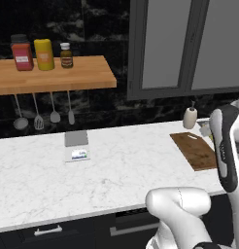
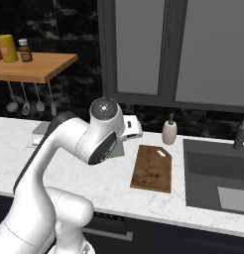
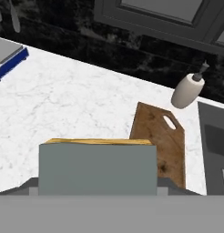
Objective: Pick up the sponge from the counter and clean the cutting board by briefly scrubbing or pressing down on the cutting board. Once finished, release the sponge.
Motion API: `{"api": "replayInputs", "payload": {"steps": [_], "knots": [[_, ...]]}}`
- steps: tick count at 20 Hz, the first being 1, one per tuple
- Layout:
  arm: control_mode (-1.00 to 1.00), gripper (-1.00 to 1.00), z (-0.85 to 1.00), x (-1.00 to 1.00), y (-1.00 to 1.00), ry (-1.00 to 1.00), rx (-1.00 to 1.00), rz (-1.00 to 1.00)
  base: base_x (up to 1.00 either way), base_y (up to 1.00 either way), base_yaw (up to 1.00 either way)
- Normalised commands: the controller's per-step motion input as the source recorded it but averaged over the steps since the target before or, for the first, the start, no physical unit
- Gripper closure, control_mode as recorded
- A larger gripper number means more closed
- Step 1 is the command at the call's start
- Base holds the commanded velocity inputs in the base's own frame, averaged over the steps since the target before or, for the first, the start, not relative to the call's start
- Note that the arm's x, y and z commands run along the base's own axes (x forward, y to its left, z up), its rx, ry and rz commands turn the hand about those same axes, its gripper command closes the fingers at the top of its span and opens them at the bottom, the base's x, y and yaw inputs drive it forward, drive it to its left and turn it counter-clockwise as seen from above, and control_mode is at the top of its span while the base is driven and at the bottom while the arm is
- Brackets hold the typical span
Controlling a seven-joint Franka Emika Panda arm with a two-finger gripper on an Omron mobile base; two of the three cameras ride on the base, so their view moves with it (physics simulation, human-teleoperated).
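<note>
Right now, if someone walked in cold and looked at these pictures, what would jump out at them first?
The white arm rearing over the marble counter grabs the eye first. In the hand view, the sponge looms large right at the tool, grey face toward the camera with a yellow edge on top. Beyond it lies the dark board, between the sink and the arm, with a soap bottle behind it.
</note>
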Motion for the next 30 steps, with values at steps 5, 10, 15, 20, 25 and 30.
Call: {"api": "replayInputs", "payload": {"steps": [5, 10, 15, 20, 25, 30], "knots": [[-1.0, 1.0, 0.0, 0.99, -0.03, 0.22, -0.02, 0.0, 0.0, 0.0, 0.0], [-1.0, 1.0, -0.14, 0.95, -0.15, 0.25, -0.01, 0.0, 0.0, 0.0, 0.0], [-1.0, 1.0, -0.75, 0.62, -0.34, 0.26, 0.0, 0.02, 0.0, 0.0, 0.0], [-1.0, 1.0, -0.82, 0.37, -0.24, 0.24, 0.0, 0.03, 0.0, 0.0, 0.0], [-1.0, 1.0, -0.69, 0.15, -0.18, 0.24, 0.0, 0.03, 0.0, 0.0, 0.0], [-1.0, 1.0, -0.05, 0.01, -0.02, 0.03, 0.0, 0.01, 0.0, 0.0, 0.0]]}}
